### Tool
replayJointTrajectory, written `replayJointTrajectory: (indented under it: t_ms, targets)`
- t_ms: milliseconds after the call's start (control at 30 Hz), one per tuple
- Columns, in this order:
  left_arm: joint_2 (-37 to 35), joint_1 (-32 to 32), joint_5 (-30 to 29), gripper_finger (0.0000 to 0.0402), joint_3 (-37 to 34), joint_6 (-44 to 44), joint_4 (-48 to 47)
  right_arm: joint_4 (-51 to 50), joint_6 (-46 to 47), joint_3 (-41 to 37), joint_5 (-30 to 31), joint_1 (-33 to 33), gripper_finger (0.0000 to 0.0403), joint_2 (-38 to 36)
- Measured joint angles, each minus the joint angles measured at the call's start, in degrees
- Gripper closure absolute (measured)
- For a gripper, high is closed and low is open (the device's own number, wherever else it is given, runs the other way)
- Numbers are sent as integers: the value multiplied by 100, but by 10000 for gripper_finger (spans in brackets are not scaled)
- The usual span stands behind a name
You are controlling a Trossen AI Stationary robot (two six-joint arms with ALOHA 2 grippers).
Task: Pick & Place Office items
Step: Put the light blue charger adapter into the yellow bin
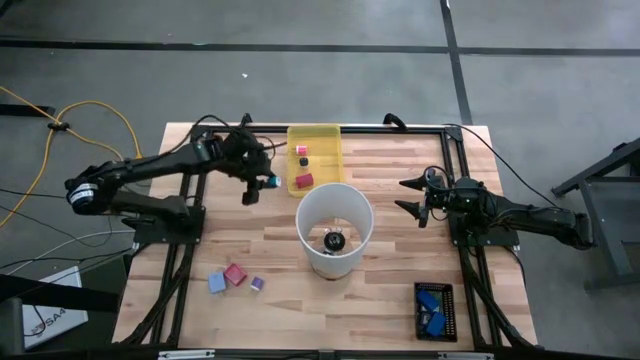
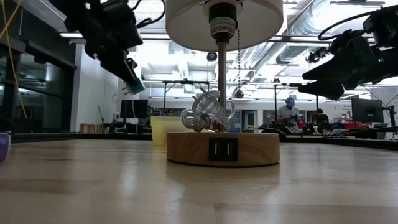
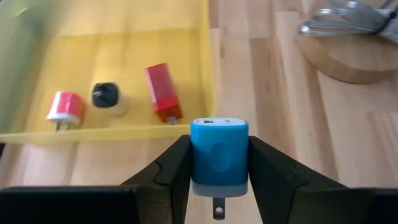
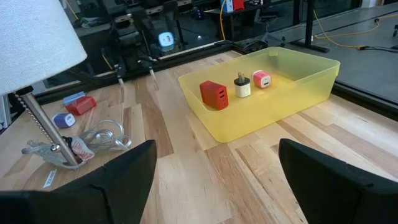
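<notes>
Item: blue plug charger (image 3: 219, 155), clamped in my left gripper (image 3: 219, 165), just beside yellow tray (image 3: 124, 132).
Right gripper (image 1: 412, 196): jaws wide, idle.
Advice: I judged carrying it over the rim before releasing best.

- Two dark, slender jointed arms, thin black cables looped along them
- A pale band circles the left arm's base joint
- Wedge-shaped matte black fingers (image 3: 168, 171)
</notes>
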Motion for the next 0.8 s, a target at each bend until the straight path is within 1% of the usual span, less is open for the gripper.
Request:
replayJointTrajectory:
  t_ms: [200, 333, 667, 800]
  targets:
    - [2, 381, 9, 275, 0, 155, 0, -2, 2, 0, 0, -1, 78, 1]
    - [2, 516, 10, 275, 0, 151, 0, -2, 2, 0, 0, -2, 78, 0]
    - [10, 536, -30, 275, 0, 144, 34, -2, 2, 0, 0, 0, 78, 0]
    - [183, 536, -57, 275, 12, 140, 179, -2, 0, 0, 0, 0, 78, 1]
